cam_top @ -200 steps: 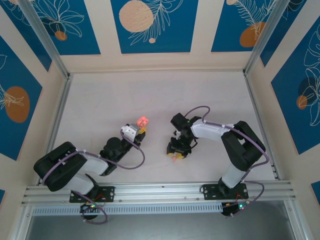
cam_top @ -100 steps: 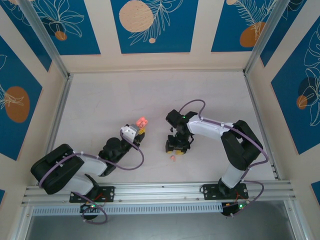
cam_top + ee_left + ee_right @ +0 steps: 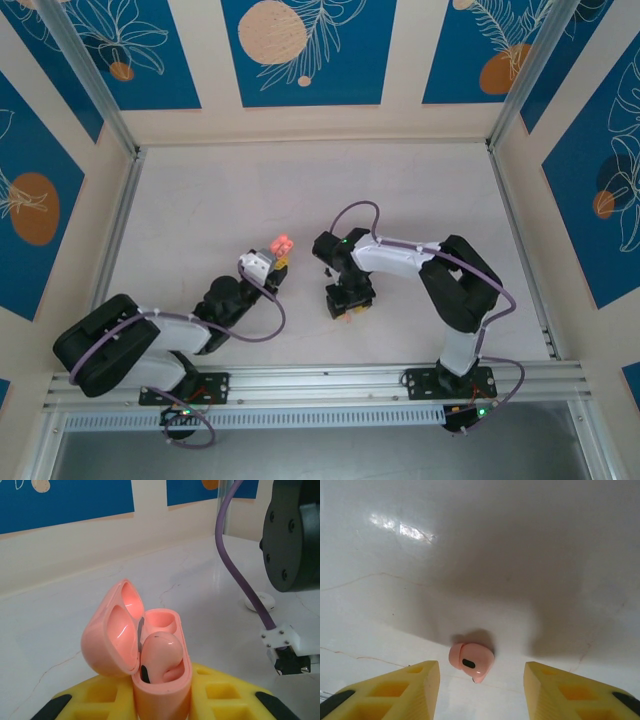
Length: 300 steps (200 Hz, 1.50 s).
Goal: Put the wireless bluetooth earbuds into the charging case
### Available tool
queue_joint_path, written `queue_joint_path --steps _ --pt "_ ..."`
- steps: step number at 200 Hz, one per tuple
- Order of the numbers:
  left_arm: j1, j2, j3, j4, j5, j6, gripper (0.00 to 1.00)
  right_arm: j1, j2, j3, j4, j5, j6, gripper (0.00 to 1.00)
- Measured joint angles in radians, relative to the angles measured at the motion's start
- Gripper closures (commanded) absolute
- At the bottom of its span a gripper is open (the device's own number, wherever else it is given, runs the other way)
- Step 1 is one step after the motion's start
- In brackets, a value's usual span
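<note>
Yellow-padded right pincer (image 3: 481, 687) apart, straddling loose salmon-pink pea-sized plastic earbud (image 3: 471, 661) on white marbled desk (image 3: 520, 555) | left pincer (image 3: 279, 260) clamped on open glossy salmon-pink charging case (image 3: 162, 697), seated earbud (image 3: 161, 652) inside | risk: off-centre closing may flick the loose earbud away

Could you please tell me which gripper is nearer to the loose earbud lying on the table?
Right. The right gripper hangs directly over the loose earbud, jaws open either side of it. The left gripper is off to its left, holding the charging case.
</note>
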Motion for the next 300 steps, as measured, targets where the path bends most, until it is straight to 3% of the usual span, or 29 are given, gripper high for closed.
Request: queue_joint_path --steps 224,300 --pt "0.000 -0.013 -0.001 -0.034 0.001 0.025 0.76 0.051 0.066 0.049 -0.020 0.079 -0.036 0.74" --pt "0.000 0.099 0.017 -0.022 0.043 0.026 0.76 0.033 -0.014 0.006 0.020 0.080 0.022 0.75"
